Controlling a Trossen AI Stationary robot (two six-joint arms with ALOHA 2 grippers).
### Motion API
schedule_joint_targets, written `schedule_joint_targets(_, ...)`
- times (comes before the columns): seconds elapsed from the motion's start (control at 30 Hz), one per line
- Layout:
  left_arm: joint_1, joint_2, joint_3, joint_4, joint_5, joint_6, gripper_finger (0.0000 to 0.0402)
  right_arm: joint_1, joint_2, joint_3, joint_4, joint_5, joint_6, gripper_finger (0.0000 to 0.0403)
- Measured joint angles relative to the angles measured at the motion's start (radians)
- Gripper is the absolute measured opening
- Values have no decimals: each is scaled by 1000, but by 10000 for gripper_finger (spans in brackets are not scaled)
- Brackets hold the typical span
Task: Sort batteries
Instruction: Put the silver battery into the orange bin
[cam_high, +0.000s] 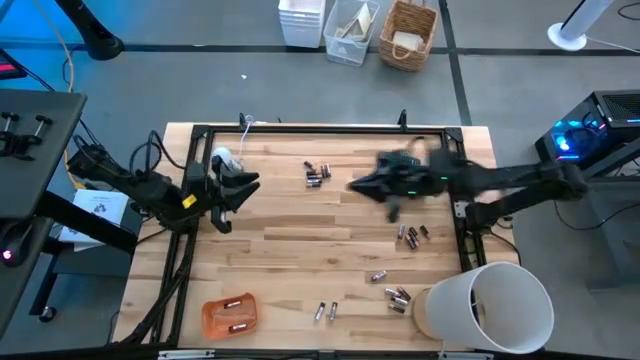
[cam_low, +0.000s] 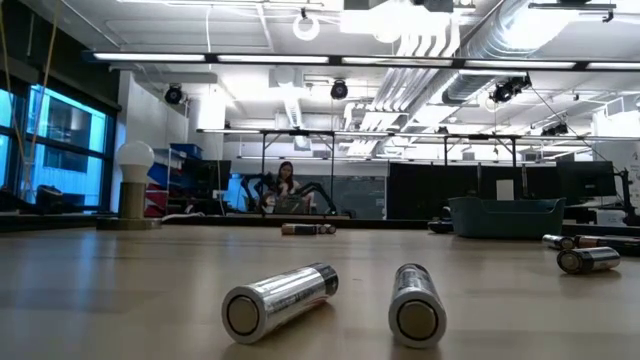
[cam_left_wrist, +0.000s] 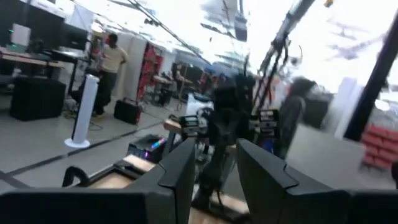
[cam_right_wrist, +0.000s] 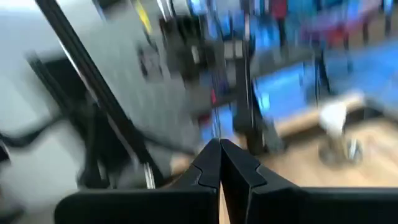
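Batteries lie loose on the wooden table: a cluster (cam_high: 317, 175) at the far middle, more (cam_high: 411, 235) (cam_high: 398, 297) toward the right, and two (cam_high: 327, 311) near the front edge. The low view shows that front pair (cam_low: 280, 300) (cam_low: 417, 305) lying on their sides. My left gripper (cam_high: 250, 184) (cam_left_wrist: 214, 155) hovers over the table's left part, pointing toward the right, open, with nothing showing between its fingers. My right gripper (cam_high: 355, 185) (cam_right_wrist: 219, 149) hangs blurred above the table's middle, right of the far cluster, shut and empty. Neither gripper shows in the low view.
An orange tray (cam_high: 210, 312) holding two batteries sits at the front left. A large white cup (cam_high: 495, 310) lies at the front right corner. A small white bulb-shaped lamp (cam_high: 222, 157) (cam_low: 135, 185) stands at the far left. A black frame rail (cam_high: 330, 128) borders the table.
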Motion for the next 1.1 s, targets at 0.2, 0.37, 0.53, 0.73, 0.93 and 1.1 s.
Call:
schedule_joint_targets(0.2, -44, -105, 0, -223, 3, -3, 107, 80, 326, 355, -533, -205, 92, 19)
schedule_joint_targets(0.37, -56, -164, 0, -320, 4, -2, 107, 225, 571, 552, -922, -332, 44, 76)
schedule_joint_targets(0.53, -56, -189, 0, -372, 4, -1, 107, 362, 760, 655, -1108, -360, -186, 129)
schedule_joint_targets(0.73, -55, -191, 0, -432, 3, -8, 107, 442, 911, 732, -1101, -255, -431, 141)
schedule_joint_targets(0.93, -55, -189, 0, -440, -42, -53, 107, 450, 998, 747, -1029, -131, -589, 142)
schedule_joint_targets(1.1, -55, -189, 0, -435, -75, -56, 107, 450, 1042, 748, -980, -70, -667, 142)
